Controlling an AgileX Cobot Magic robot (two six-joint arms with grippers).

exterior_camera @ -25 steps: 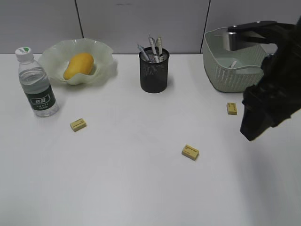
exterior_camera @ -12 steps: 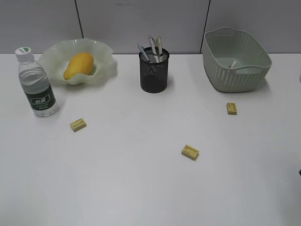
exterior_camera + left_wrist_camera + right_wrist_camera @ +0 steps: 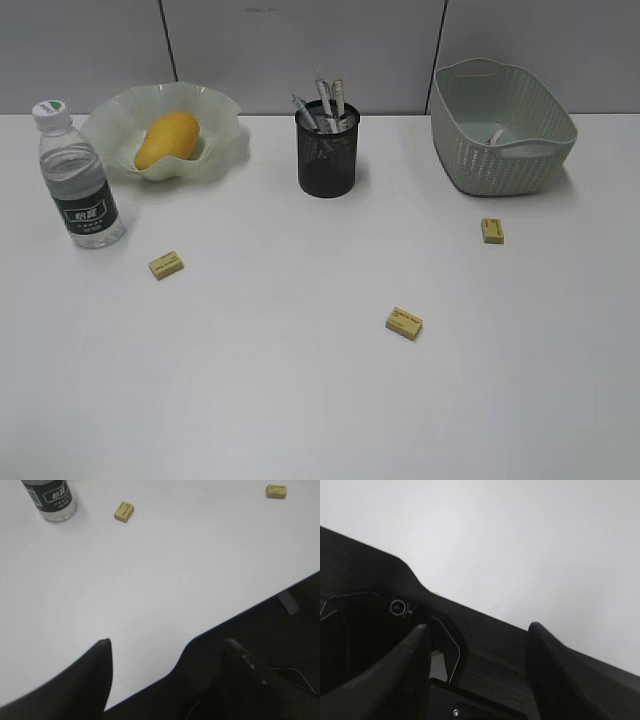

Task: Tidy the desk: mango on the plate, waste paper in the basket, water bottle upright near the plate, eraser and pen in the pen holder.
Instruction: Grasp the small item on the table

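The mango lies in the plate at the back left. The water bottle stands upright next to the plate and also shows in the left wrist view. The pen holder holds several pens. Three yellow erasers lie on the desk: left, middle, right. The basket holds a small white scrap, too small to identify. My left gripper and right gripper are open, empty, and over the desk's front edge.
The left wrist view shows two of the erasers and the dark floor past the desk edge. The right wrist view shows bare desk and a dark robot base. Neither arm shows in the exterior view.
The right arm, which was over the basket a second ago, has pulled back out of the exterior view. The objects on the desk have not moved.
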